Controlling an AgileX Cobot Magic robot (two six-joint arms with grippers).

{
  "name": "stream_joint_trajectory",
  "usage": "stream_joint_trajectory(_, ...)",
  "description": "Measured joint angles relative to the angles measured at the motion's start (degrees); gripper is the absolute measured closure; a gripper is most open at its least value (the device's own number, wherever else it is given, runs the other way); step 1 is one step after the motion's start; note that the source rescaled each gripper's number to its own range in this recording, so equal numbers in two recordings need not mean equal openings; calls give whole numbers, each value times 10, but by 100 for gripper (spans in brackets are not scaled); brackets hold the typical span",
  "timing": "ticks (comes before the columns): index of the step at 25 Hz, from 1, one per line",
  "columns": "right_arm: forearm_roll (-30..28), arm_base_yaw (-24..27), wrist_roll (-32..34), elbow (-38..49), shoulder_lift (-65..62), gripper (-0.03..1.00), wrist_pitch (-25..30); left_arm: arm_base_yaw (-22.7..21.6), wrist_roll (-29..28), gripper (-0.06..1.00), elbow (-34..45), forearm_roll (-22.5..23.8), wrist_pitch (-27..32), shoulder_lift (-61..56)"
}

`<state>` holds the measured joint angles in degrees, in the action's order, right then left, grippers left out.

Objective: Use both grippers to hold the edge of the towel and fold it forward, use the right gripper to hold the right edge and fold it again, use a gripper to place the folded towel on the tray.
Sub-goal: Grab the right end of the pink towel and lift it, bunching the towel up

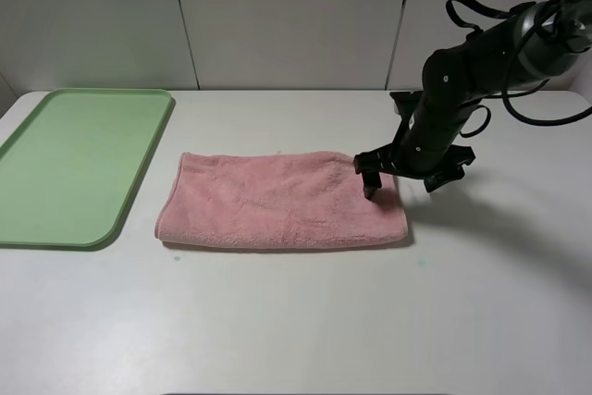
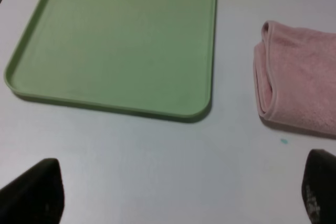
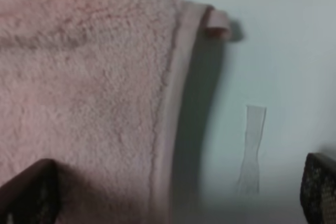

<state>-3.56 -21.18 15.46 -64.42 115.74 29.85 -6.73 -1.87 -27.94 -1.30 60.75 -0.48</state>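
Note:
The pink towel [image 1: 282, 201] lies folded in a long strip on the white table, its fold facing the front. My right gripper [image 1: 402, 182] hovers open over the towel's right end, one finger [image 1: 370, 189] low above the cloth. In the right wrist view the gripper [image 3: 176, 198] straddles the stitched edge [image 3: 176, 103], with the loop tag [image 3: 216, 22] at the corner. The left arm is out of the high view. Its wrist view shows the left gripper [image 2: 176, 198] open over bare table, short of the light green tray [image 2: 121, 40] and the towel's doubled left end [image 2: 299, 87].
The tray [image 1: 74, 164] lies flat at the left of the table with nothing on it. A strip of clear tape [image 3: 252, 150] is stuck to the table beside the towel's right edge. A small teal speck [image 2: 284, 141] marks the table near the left end.

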Motion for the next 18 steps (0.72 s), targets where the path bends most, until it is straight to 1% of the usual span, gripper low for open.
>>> stream_joint_trajectory(10,3,0,-7,-1,22,-3,-17,0,0,5,0,0,0,0)
stream_joint_trajectory(16,5,0,-8,-5,30,-3,-15,0,0,5,0,0,0,0)
stream_joint_trajectory(17,5,0,-9,-6,31,-1,-13,0,0,5,0,0,0,0)
stream_joint_trajectory(18,6,0,-9,-7,32,4,-13,0,0,5,0,0,0,0)
